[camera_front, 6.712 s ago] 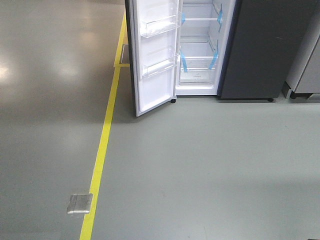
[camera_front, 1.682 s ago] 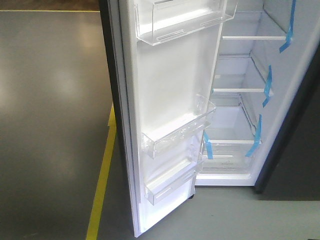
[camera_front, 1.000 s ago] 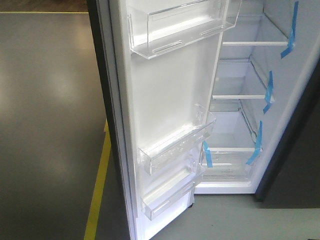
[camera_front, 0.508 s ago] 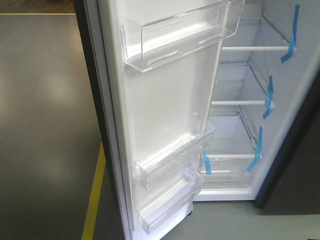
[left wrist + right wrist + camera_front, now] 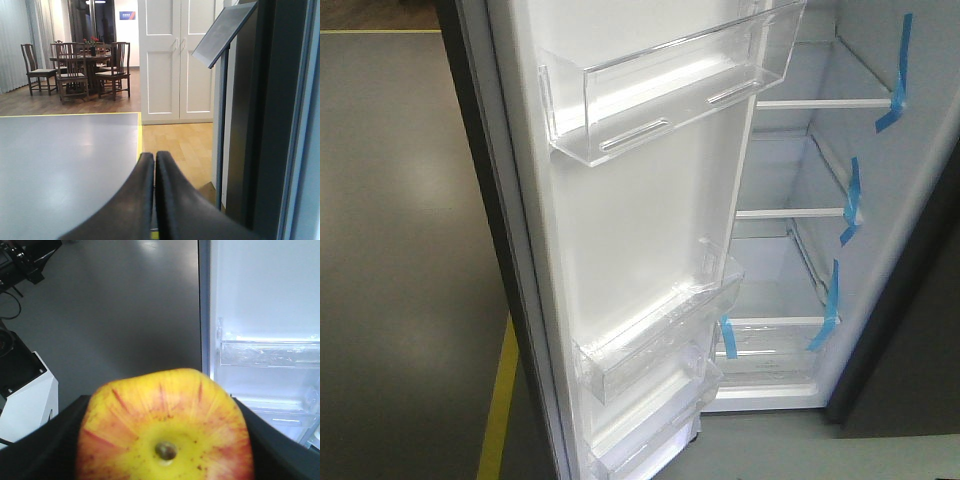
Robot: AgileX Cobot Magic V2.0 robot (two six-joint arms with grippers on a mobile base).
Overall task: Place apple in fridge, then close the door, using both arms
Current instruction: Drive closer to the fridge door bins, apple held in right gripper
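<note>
Apple (image 5: 165,415) grasped in right end effector (image 5: 165,452), wrist view only | left end effector (image 5: 154,159) clenched | door (image 5: 640,230) open

Your front camera looks down, forward, very near door (image 5: 640,230) lining; fridge (image 5: 920,200) shelves (image 5: 790,212) beyond, far right. Your left wrist camera sits low, looks level over left gripper (image 5: 154,160) tips pressed together, across grey floor (image 5: 65,165) toward far dining room (image 5: 75,65). Your right wrist camera stares past apple (image 5: 165,425) filling near frame, toward door. Front, right wrist share door's clear bins (image 5: 670,85).
</note>
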